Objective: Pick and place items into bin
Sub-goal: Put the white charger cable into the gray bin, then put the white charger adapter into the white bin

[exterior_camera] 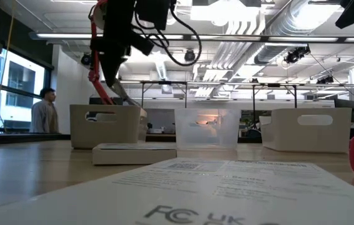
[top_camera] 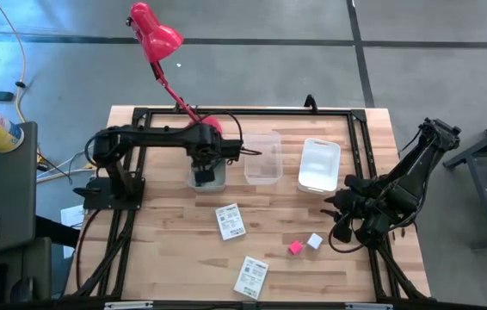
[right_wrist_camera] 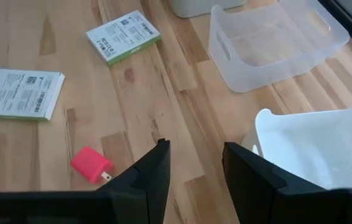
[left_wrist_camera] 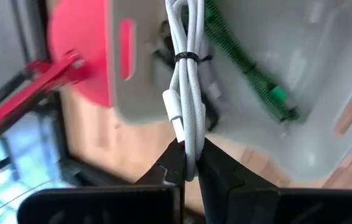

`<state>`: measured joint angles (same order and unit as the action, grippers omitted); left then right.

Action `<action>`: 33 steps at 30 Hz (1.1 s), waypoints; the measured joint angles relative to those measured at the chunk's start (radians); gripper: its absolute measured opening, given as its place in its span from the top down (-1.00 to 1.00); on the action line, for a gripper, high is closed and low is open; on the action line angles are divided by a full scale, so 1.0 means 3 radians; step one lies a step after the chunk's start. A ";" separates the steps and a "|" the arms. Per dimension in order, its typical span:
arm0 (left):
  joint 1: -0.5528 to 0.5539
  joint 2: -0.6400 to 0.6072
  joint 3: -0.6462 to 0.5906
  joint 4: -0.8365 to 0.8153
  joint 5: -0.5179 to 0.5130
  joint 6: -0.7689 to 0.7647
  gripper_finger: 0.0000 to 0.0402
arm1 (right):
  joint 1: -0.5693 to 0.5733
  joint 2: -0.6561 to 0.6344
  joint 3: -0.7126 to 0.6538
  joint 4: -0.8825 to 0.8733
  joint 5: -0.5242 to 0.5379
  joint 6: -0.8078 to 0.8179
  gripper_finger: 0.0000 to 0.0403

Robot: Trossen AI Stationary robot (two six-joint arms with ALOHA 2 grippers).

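Note:
My left gripper (left_wrist_camera: 189, 172) hovers over the grey left bin (top_camera: 206, 175), shut on a white braided cable bundle (left_wrist_camera: 187, 93) tied with a black band. Inside that bin lie a green cable (left_wrist_camera: 250, 68) and some dark pieces. Two white printed boxes (top_camera: 231, 220) (top_camera: 250, 277) lie flat on the table. A pink cube (top_camera: 295, 248) and a white cube (top_camera: 315, 241) rest near the right arm. My right gripper (right_wrist_camera: 196, 168) is open above the bare wood near the pink cube (right_wrist_camera: 91, 165), touching nothing. My left gripper pinches the white cable bundle between its two fingers at one looped end (left_wrist_camera: 192, 155), coming from above and pointing down. The bundle hangs straight below the fingers, lifted clear, over the inside of the grey bin (left_wrist_camera: 325, 74).
A clear bin (top_camera: 262, 157) and a white bin (top_camera: 319, 165) stand to the right of the grey one. The red desk lamp (top_camera: 155, 34) rises from its base (left_wrist_camera: 79, 50) behind the grey bin. A black frame (top_camera: 360, 146) rims the table. A person (exterior_camera: 40, 114) stands far behind.

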<state>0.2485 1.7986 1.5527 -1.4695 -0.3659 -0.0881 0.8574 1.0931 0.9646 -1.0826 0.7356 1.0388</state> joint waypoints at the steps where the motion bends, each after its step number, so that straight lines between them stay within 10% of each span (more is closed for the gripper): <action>1: 0.0000 0.0001 -0.0067 0.0072 0.0049 -0.0006 0.94 | 0.0000 0.0000 0.0000 0.0005 -0.0009 0.0008 0.32; 10: -0.0001 0.0001 -0.0472 0.0220 0.0137 -0.0191 0.80 | 0.0000 0.0000 0.0000 0.0012 -0.0098 0.0059 0.32; 24: -0.0139 -0.0005 -0.0468 0.0363 0.0279 -0.0072 0.01 | 0.0000 0.0000 0.0001 0.0012 0.0051 -0.0030 0.32; 33: -0.0226 -0.0234 -0.0465 0.0094 0.0645 0.0108 -0.08 | 0.0011 0.0004 0.0000 0.0013 -0.0491 0.0096 0.32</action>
<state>0.1806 1.7283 1.4132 -1.4413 -0.1725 -0.0558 0.8608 1.0943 0.9646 -1.0786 0.5882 1.0675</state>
